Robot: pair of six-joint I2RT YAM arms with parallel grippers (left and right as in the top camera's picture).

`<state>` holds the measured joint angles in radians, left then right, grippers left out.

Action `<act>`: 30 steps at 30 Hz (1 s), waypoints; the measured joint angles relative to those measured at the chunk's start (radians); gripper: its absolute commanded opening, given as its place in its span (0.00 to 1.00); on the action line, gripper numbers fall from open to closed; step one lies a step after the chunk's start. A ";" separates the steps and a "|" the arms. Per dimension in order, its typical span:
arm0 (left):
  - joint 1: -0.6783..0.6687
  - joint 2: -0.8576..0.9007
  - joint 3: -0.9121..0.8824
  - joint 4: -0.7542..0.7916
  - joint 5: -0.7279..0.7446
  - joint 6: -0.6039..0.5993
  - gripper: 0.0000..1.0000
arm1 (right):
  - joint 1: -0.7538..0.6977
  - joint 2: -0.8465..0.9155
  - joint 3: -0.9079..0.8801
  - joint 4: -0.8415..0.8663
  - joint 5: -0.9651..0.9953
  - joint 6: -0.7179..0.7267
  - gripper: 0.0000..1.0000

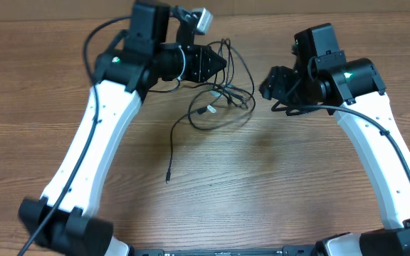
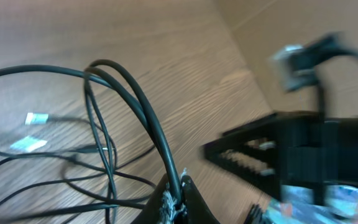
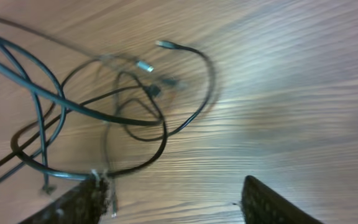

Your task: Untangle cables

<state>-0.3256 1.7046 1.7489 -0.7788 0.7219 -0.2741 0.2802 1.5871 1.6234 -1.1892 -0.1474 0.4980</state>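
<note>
The cables [image 1: 223,94] are thin black cords lying in a loose tangle on the wooden table between my two grippers. One strand trails down to a plug end [image 1: 168,178]. My left gripper [image 1: 223,64] reaches in from the left and is shut on a black cable [image 2: 146,112], which rises from its closed fingertips [image 2: 176,202]. Silver plugs [image 2: 36,118] lie on the table beyond. My right gripper [image 1: 265,85] is to the right of the tangle and open [image 3: 173,183]. A cable loop [image 3: 135,134] passes beyond its left finger [image 3: 82,202], with nothing between the fingers.
Bare wooden tabletop [image 1: 262,178] spreads in front of the tangle. The two white arms [image 1: 91,142] slant in from the near corners. The right gripper appears blurred [image 2: 272,155] in the left wrist view, close to the left one.
</note>
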 measured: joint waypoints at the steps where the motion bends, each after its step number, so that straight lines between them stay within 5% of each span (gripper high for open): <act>1: 0.000 -0.018 0.003 0.000 0.001 -0.006 0.04 | 0.000 0.000 0.000 0.008 -0.019 -0.023 0.69; 21: 0.058 -0.061 0.008 -0.010 0.236 -0.064 0.04 | 0.002 0.048 0.000 0.180 -0.300 -0.301 0.64; 30: 0.059 -0.061 0.008 -0.037 0.275 -0.069 0.04 | 0.003 0.084 0.000 0.288 -0.365 -0.349 0.35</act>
<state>-0.2665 1.6440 1.7569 -0.8154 0.9966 -0.3428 0.2832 1.6711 1.6234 -0.9012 -0.5125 0.1493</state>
